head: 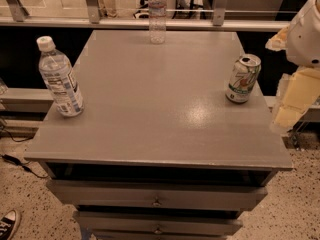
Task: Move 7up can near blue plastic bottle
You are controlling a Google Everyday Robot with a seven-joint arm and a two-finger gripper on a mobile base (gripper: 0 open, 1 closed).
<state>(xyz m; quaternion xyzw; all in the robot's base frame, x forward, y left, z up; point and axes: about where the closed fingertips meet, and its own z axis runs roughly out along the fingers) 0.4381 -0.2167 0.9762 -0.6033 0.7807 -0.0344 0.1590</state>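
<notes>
Can [242, 79] upright at right edge of counter [160, 129]. Blue bottle [60, 79] upright at left edge, well apart. Hand [290, 109] right of can, not touching; it is fully open.

I count one blue plastic bottle [60, 78], one slimmer bottle [157, 20] and one 7up can [243, 79] on the table [150, 119]. My one gripper [292, 104] hangs right of it.

arm [306, 31] enters from the 2 o'clock corner of the view: a white, rounded wrist housing, cut off by the right edge. gripper [294, 100] hangs just below it at about 3 o'clock, pale yellow, angled down toward 7 o'clock and partly out of view on its right side. it hangs in the air, no contact visible.
</notes>
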